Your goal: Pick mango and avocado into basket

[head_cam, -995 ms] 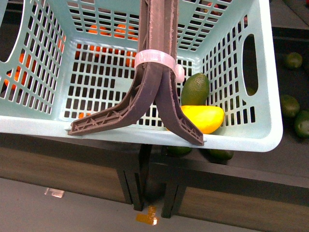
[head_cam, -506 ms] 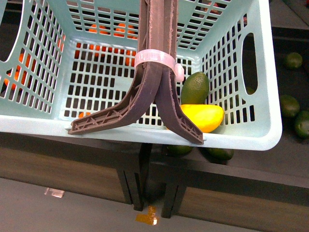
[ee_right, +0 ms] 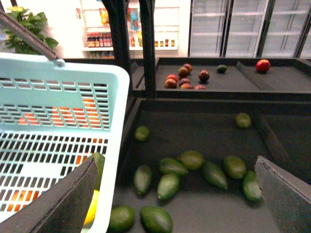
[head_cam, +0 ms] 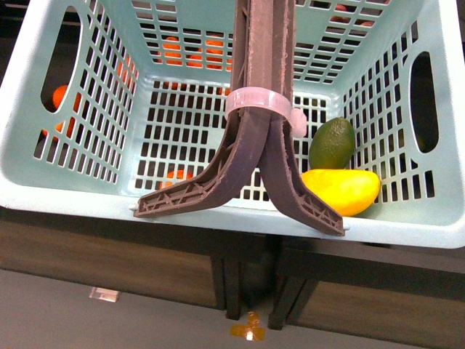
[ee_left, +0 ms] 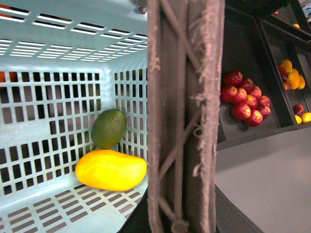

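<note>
Front view: mango [head_cam: 341, 190] and avocado [head_cam: 333, 142] both lie in the basket [head_cam: 73, 202], touching, tucked into its right near corner. I'd call the picking done.

- Right gripper [ee_right: 175, 165]: wide apart, empty, fingers [ee_right: 58, 204] just beside the basket wall and over the shelf [ee_right: 194, 126].
- Left gripper: can't tell. Its wrist camera is partly blocked by the handles [ee_left: 182, 121]; no fingers visible. It may be gripping them, unconfirmed.
- Handles stand upright, bound by a white clip [head_cam: 254, 102].

To finish well, my read:
- Keep the basket level. Both fruits are smooth and rounded, so a tilt would likely roll them along the slotted floor.
- Pull the right arm back without clipping the rim.
- Leave the loose avocados [ee_right: 192, 159] on the shelf alone.

Surroundings: dark tiered display shelves, red fruit [ee_left: 245, 99] in a bin to one side, oranges [head_cam: 171, 49] visible through the lattice behind the basket. Grey floor [head_cam: 109, 320] below. Glass-door fridges [ee_right: 233, 26] and a plant [ee_right: 29, 34] at the back.
</note>
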